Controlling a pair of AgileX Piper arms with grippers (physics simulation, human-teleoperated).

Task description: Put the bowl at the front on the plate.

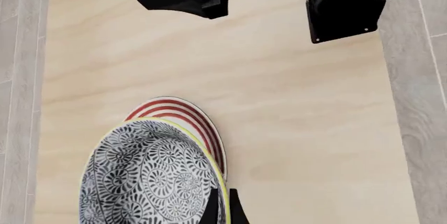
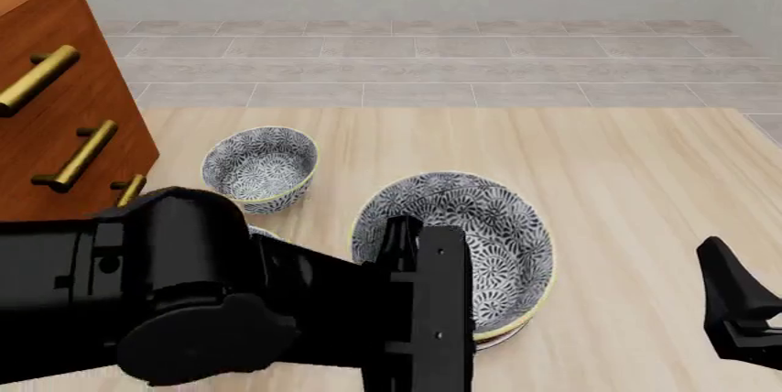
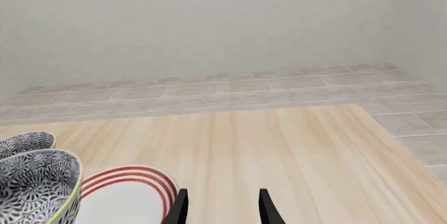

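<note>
A: Big stuff first: desk [image 2: 635, 163], wood drawers [image 2: 61, 117] on the left. Where's the bowl?

B: The bowl [image 2: 471, 227] is up in the left tool [image 1: 222, 211], tilted, over the plate [image 1: 183, 113]. Plate's mostly hidden in the front view, just an edge under the bowl.

A: So it's got hold?

B: Looks like it. Fingers clamped on the rim, one inside the wall, one outside. Right tool [image 3: 220, 205] is empty, fingers apart, well off to the right of the plate.

A: Handling?

B: Ceramic prob., so stiff, heavyish, glazed = slick, chips if dropped. A rim pinch lets it swing; I'd lower slow, level it, let go only once seated.

A: Other bowl [image 2: 259, 165]?

B: Back-left, apart, same pattern.
</note>
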